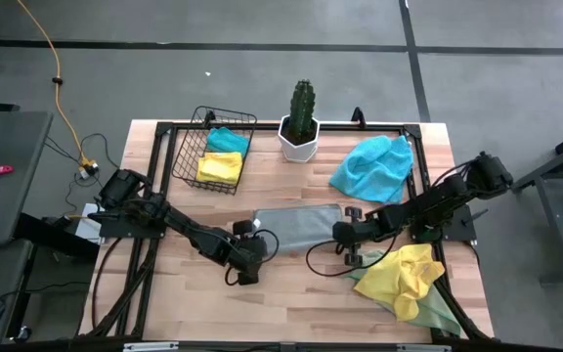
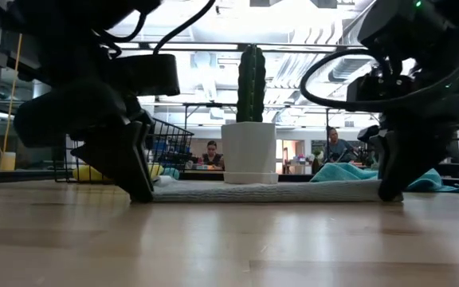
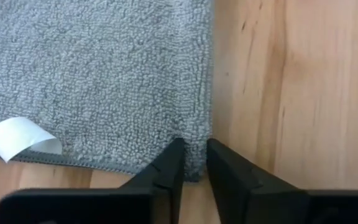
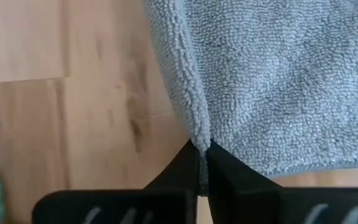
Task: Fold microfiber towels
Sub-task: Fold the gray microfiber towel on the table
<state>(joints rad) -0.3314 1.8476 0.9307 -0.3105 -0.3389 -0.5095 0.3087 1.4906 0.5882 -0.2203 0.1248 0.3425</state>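
Table (image 1: 291, 284): pale wood planks with visible grain, dark metal frame round the edges.
Yellow towel (image 1: 404, 274): crumpled soft cloth at the front right corner, lying over a pale green towel (image 1: 436, 311) whose edge pokes out beneath it.
Grey towel (image 1: 296, 225): looped microfiber pile, stitched hem, lying flat as a rectangle at mid-table, slightly front of centre. A small white tag (image 3: 18, 137) curls off one hem; no writing readable on it.
Left gripper (image 1: 252, 256): at the towel's front left corner. Fingers (image 3: 166, 171) stand narrowly apart with the corner of the hem between them; the wrist view shows a slim gap, the tips touching the cloth edge.
Right gripper (image 1: 345, 235): at the towel's right edge. Fingers (image 4: 185, 165) pressed together, pinching a raised fold of the grey hem.
Turquoise towel (image 1: 374, 166): loose rumpled heap toward the back right of the table.
Wire basket (image 1: 213, 152): black wire, back left of the table, holding a folded yellow cloth (image 1: 219, 168) and a folded turquoise cloth (image 1: 229, 140) behind it.
Cactus (image 1: 303, 108): ribbed green column in a white faceted pot (image 1: 299, 145), at the back edge, centre.
Room beyond: seated people at desks, far off.
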